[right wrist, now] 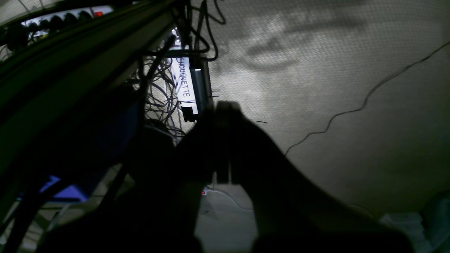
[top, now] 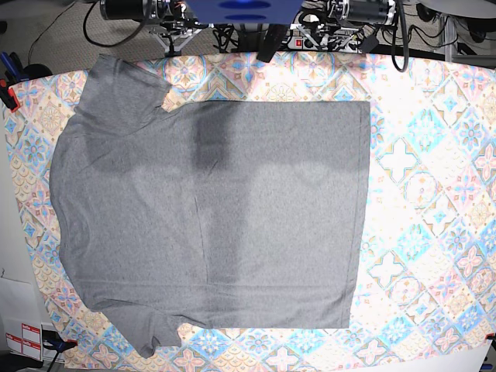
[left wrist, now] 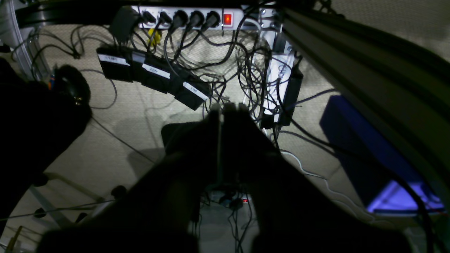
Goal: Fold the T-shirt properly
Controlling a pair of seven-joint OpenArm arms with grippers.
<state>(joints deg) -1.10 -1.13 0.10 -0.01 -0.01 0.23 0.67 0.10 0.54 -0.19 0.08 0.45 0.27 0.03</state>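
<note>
- The left gripper [left wrist: 228, 109] is closed, its fingers pressed together on nothing, above a floor with a power strip [left wrist: 186, 17] and many cables.
- The right gripper [right wrist: 221, 105] is closed too and empty, above grey carpet.
- The T-shirt [top: 209, 217] lies flat and unfolded on the patterned tablecloth [top: 434, 194], apart from both grippers, which show at the top of the base view.

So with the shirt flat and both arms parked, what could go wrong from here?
1. The T-shirt lies off-centre toward one end of the tablecloth, its sleeve near the table edge, so that side may be awkward to reach.
2. Both grippers, left and right, are shut and point down at floor cables; they must open before any grasp.
3. A pinch could catch the cloth underneath too.
</note>
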